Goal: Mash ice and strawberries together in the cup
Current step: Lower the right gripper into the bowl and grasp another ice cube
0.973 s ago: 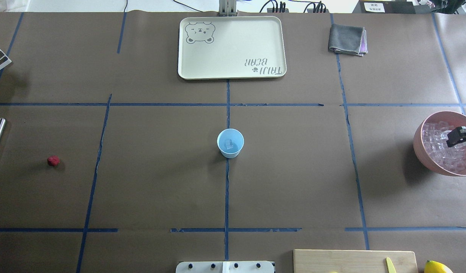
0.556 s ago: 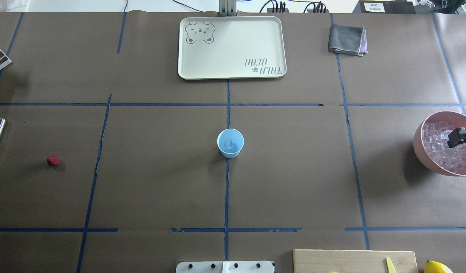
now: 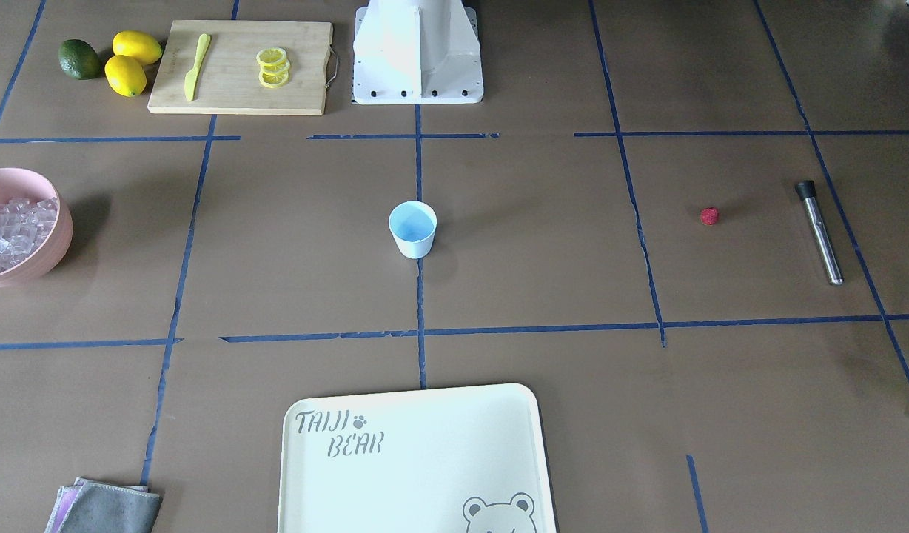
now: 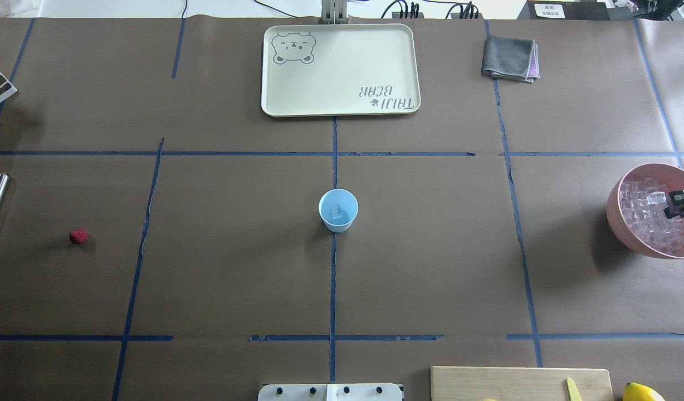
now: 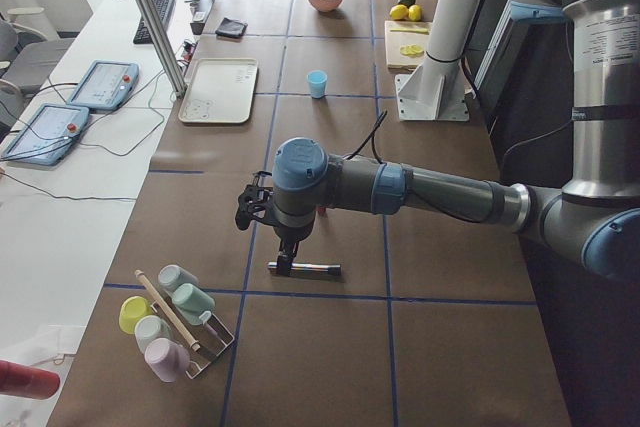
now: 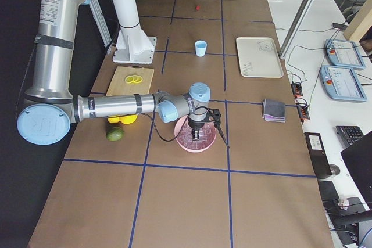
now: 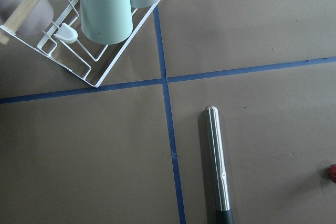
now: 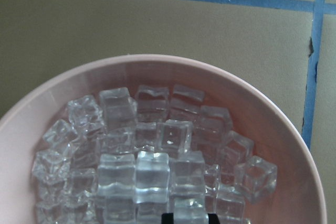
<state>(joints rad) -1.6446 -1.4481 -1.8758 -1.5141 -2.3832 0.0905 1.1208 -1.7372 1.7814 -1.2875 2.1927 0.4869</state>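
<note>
Jaws of the right gripper (image 4: 672,205), whose spread is small, are held over small clear ice cubes (image 8: 152,177) in the big pink bowl (image 4: 625,239), seemingly so one is fetched for the pale-blue tapered cup (image 4: 338,210) at the middle of the worktop (image 4: 431,267).

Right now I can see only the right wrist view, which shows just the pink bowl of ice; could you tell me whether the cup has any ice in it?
Observer: Yes. In the overhead view the cup holds one clear ice cube.
Operator: Thank you. Is the strawberry in there too?
Observer: No. The strawberry lies on the bare table, far off on the left arm's side and well apart from the cup.
Operator: And is there something to mash with?
Observer: A metal muddler lies flat on the table just beyond the strawberry, farther from the cup.
</note>
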